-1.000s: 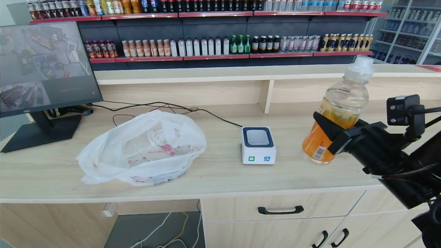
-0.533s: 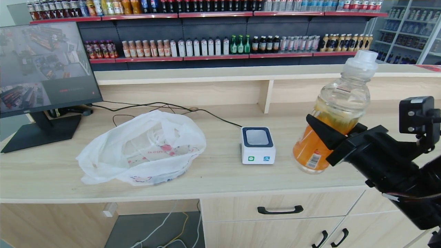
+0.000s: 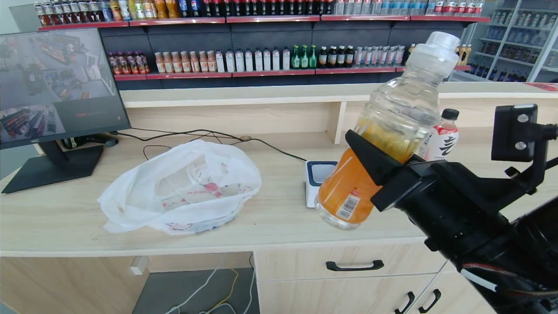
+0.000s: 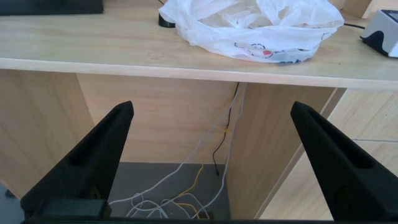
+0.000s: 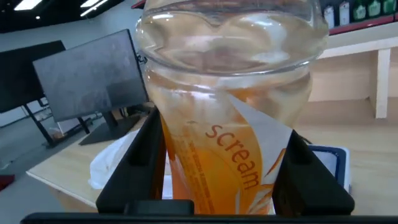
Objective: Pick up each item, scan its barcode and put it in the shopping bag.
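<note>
My right gripper (image 3: 388, 172) is shut on a clear bottle of orange drink (image 3: 383, 135) with a white cap, held tilted above the counter just right of the white barcode scanner (image 3: 314, 176). The bottle's barcode label faces down and forward. In the right wrist view the bottle (image 5: 227, 124) sits between the black fingers (image 5: 134, 168), with the scanner (image 5: 326, 158) behind it. The white plastic shopping bag (image 3: 183, 187) lies open on the counter to the left; its near side shows as the bag (image 4: 258, 28) in the left wrist view. My left gripper (image 4: 211, 158) stands open below the counter's front edge.
A second bottle with a black cap (image 3: 441, 137) stands on the counter behind the held one. A monitor (image 3: 56, 87) sits at the far left, with cables (image 3: 196, 133) running behind the bag. Drawers with black handles (image 3: 354, 265) are under the counter. Shelves of drinks line the back wall.
The right gripper has lifted the orange drink bottle and carried it left toward the scanner, now partly covering it. The black-capped bottle behind has come into sight.
</note>
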Tool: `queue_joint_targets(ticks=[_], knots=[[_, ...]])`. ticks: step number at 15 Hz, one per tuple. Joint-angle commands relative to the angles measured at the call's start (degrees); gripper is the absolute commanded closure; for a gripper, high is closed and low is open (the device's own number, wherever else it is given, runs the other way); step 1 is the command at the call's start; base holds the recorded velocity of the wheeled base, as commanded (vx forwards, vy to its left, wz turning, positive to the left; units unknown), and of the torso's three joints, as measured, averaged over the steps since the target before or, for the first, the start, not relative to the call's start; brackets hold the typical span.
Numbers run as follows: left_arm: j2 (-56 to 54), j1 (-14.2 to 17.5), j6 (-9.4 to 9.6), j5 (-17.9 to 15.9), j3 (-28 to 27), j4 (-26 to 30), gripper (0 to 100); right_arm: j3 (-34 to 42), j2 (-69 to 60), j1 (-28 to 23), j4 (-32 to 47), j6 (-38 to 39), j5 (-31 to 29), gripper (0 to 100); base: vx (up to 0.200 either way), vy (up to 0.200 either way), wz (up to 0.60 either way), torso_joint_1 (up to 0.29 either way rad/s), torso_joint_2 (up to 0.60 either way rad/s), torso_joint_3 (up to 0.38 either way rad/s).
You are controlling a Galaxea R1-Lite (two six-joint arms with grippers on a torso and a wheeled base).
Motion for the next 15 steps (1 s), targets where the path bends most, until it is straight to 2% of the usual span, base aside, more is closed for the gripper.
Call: queue_joint_targets(ticks=[1,6,10,12,15], knots=[[0.0,0.0,-0.08,0.0,0.0,0.0,0,-2.6,-2.6,3.3,4.7,2.2,-1.3,100,0.000,0.000,0.00,0.000,0.00,0.000],[0.0,0.0,0.00,0.0,0.0,0.0,0,-12.9,-3.9,3.5,16.8,10.6,-2.5,100,0.000,0.000,0.00,0.000,0.00,0.000],[0.0,0.0,0.00,0.0,0.0,0.0,0,-24.7,-4.6,6.0,31.7,20.9,-10.0,100,0.000,0.000,0.00,0.000,0.00,0.000],[0.0,0.0,-0.08,0.0,0.0,0.0,0,-26.1,-5.6,8.8,35.7,23.9,-11.8,100,0.000,0.000,0.00,0.000,0.00,0.000],[0.0,0.0,0.00,0.0,0.0,0.0,0,-26.2,-5.7,10.6,36.0,25.3,-12.7,100,0.000,0.000,0.00,0.000,0.00,0.000]])
